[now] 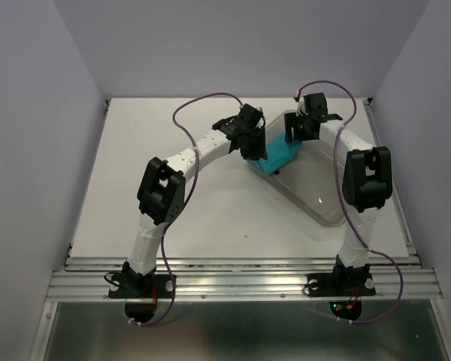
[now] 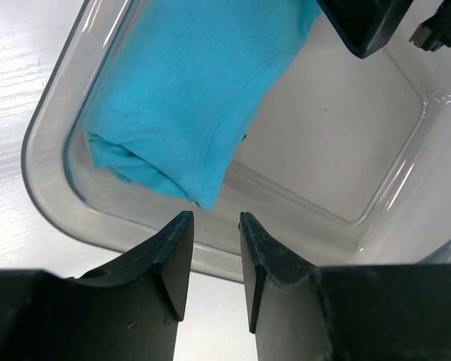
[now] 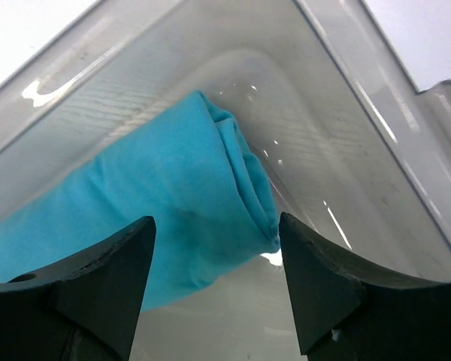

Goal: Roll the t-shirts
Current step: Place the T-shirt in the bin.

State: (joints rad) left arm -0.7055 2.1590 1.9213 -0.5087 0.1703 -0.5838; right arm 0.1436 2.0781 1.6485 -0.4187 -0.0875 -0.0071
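A white table [image 1: 135,188] with pale lavender walls [image 1: 30,113] on three sides and a ribbed metal rail [image 1: 240,280] along its near edge carries two white-and-black arms trailing purple cables [image 1: 182,113]. The teal t-shirt [image 2: 188,98], rolled into a bundle, lies inside the clear bin [image 1: 327,214] at its far end, tucked against the wall. The left gripper [image 2: 214,222] hangs over the bin's rim with its jaws slightly parted and nothing between them, while the right gripper [image 3: 216,222] stands wide apart above the roll, gripping nothing.

clear bin [image 1: 323,201] on white table [image 1: 135,173], rt side, metal rail [image 1: 240,283] at front
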